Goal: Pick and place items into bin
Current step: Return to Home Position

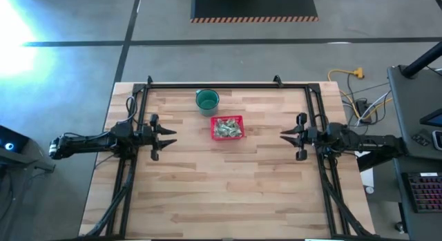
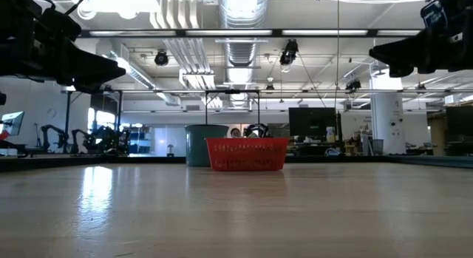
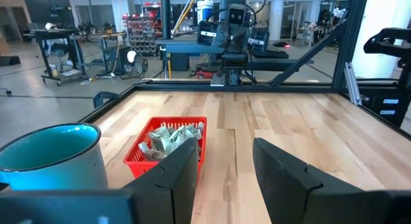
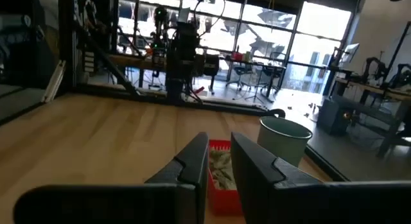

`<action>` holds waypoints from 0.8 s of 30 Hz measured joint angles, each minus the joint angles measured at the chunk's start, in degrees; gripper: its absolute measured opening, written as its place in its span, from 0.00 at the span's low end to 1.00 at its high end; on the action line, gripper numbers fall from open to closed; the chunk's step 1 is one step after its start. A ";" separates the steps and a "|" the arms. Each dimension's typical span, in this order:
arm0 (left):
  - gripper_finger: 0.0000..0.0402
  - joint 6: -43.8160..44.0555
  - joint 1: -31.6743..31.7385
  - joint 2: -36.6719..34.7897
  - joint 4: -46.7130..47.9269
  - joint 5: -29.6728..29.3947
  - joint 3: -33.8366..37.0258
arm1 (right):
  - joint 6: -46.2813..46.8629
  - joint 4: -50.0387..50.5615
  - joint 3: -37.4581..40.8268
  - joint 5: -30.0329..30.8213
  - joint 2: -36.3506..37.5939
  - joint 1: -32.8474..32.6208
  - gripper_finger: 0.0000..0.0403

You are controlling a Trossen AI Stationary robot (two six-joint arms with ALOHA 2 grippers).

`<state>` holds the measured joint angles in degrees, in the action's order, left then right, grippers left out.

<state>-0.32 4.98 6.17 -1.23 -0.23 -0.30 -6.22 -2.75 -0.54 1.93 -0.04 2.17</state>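
Note:
The bin, a small square red basket [image 1: 213, 128], stands on its base on the wooden table, a little behind the middle. The items [image 1: 227, 129], pale green-and-white crinkled wrapped pieces, lie heaped inside it [image 3: 168, 139] [image 4: 221, 166]. My left gripper [image 1: 173, 136] hovers level at the table's left, pointing at the bin, open and with nothing between its fingers [image 3: 225, 169]. My right gripper [image 1: 283, 135] hovers level at the table's right, also facing the bin. It stands open by a narrow gap and holds nothing [image 4: 219, 169].
A round dark green cup [image 1: 207, 99] stands just behind and left of the bin. A black frame [image 1: 228, 85] runs along the table's far, left and right sides. Bare wood lies between the bin and the near edge.

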 joint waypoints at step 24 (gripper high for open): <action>0.34 -0.02 0.02 0.99 0.00 0.02 0.00 | 2.44 2.19 0.00 -0.31 -0.88 -0.02 0.14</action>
<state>-0.34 4.99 7.16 -1.23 -0.21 -0.30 -3.78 -0.55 -0.54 1.63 -0.92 2.15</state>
